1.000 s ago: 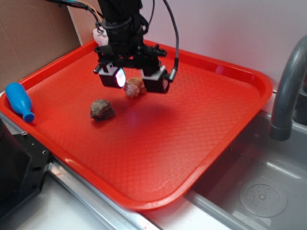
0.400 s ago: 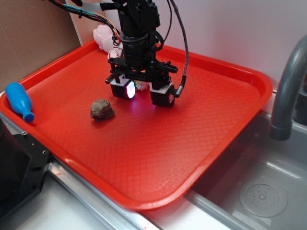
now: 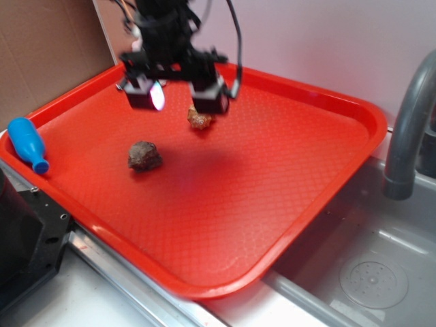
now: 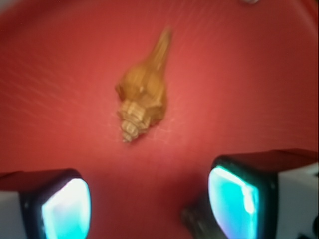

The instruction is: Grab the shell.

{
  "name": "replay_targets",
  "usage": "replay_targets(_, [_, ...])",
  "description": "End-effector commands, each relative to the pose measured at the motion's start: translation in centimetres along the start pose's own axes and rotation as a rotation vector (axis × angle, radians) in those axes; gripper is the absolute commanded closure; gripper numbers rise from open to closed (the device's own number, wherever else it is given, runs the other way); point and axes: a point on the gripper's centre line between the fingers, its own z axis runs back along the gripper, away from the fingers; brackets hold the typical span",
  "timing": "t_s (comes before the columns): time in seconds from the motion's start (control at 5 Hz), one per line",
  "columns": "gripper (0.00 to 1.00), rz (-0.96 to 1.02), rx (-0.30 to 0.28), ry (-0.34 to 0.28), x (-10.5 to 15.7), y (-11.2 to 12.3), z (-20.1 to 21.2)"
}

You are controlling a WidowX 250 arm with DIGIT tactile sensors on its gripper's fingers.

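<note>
The tan-orange spiral shell (image 3: pixel 198 120) lies on the red tray (image 3: pixel 286 177), toward its back middle. In the wrist view the shell (image 4: pixel 143 97) lies flat, pointed end away from me, spiral end toward the jaws. My gripper (image 3: pixel 176 99) hangs above the tray, open and empty, the shell ahead of it, midway between its two fingers. In the wrist view the gripper (image 4: pixel 149 206) shows two glowing cyan pads (image 4: pixel 65 209) wide apart, with bare tray between them and the shell ahead of the gap.
A dark brown rock-like lump (image 3: pixel 144 155) sits on the tray left of the shell; it peeks by the right pad (image 4: pixel 197 219). A blue bottle (image 3: pixel 27 144) lies at the tray's left rim. A grey faucet (image 3: pixel 409 129) and sink stand right; cardboard wall behind left.
The gripper was low with its fingers either side of the shell; now it has risen slightly. The shell stays on the tray, not held.
</note>
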Motion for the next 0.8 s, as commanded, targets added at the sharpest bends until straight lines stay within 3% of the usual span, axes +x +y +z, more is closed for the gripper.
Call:
replay_targets(0.0, [0.00, 0.054, -0.060, -0.015, 2.4, -0.7, -1.1])
replay_targets(0.4, [0.00, 0.030, -0.031, 0.031, 3.5, -1.2, -5.4])
replay_targets(0.6, [0.00, 0.037, -0.019, 0.088, 4.1, -1.2, -7.5])
